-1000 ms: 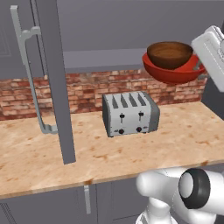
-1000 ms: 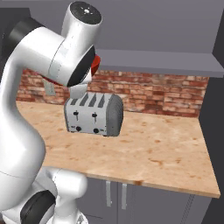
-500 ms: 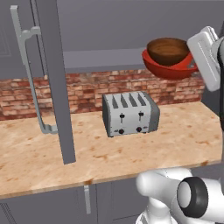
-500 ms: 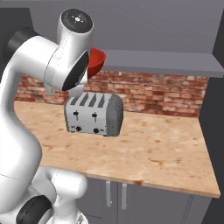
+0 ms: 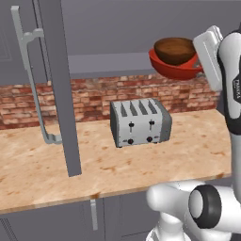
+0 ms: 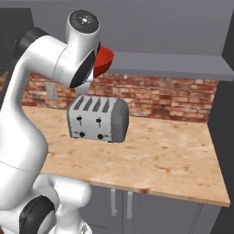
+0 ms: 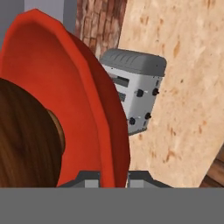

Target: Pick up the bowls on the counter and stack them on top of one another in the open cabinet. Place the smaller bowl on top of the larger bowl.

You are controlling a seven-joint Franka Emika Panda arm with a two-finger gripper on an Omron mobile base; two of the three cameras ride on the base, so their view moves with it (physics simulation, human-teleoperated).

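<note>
With the gripper seemingly pinching the red bowl's rim, any tilt could spill the brown bowl nested inside.

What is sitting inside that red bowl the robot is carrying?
A smaller dark brown bowl sits nested in the red bowl, its rim rising above the red one. The hand grips the red bowl's rim. The brown bowl's underside and the red bowl's inner bottom are covered.
</note>
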